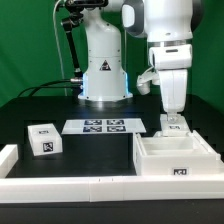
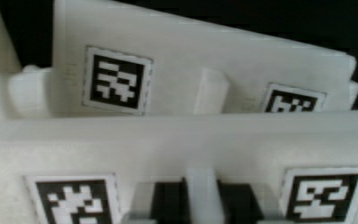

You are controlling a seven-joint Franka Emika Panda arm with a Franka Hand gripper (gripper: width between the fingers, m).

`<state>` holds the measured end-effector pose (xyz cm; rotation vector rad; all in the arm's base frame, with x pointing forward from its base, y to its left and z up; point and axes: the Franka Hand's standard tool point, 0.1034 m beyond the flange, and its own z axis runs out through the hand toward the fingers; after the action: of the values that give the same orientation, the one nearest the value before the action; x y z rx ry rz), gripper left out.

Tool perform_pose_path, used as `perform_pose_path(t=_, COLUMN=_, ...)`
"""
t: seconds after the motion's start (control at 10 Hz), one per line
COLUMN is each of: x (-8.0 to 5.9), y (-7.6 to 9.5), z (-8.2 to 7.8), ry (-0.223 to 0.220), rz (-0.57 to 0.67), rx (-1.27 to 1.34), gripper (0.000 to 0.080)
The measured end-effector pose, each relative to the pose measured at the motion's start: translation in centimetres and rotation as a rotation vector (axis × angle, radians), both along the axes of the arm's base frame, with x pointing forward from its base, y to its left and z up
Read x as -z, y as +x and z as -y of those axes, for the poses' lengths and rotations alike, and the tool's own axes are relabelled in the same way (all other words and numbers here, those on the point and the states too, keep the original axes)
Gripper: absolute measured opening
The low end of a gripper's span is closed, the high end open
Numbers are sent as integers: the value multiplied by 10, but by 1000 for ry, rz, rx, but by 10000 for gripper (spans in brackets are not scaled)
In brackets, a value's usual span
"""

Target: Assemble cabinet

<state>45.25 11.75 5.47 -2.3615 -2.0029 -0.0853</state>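
Observation:
The cabinet shell, a white open box with a tag on its front wall, lies at the exterior view's right front. Just behind it stands a white tagged cabinet piece. My gripper points straight down onto that piece. In the wrist view the gripper has its dark fingers close on either side of a thin white rib of the piece, between two tags. Another white tagged surface lies beyond it. A small white tagged block sits at the exterior view's left.
The marker board lies flat mid-table. A long low white rail edges the front and left of the table. The robot's white base stands at the back, with cables to its left.

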Motion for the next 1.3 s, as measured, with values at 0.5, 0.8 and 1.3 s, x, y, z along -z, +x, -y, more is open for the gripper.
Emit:
perform_pose_path(t=0.5, x=-1, y=1, z=-1, ry=-1, rz=-5, rx=16, gripper=70)
perform_pose_path(t=0.8, x=-1, y=1, z=-1, ry=-1, rz=-7, rx=17, gripper=70)
perform_pose_path(t=1.3, x=-1, y=4, z=1, ry=-12, rz=-35, rx=-51, gripper=70)
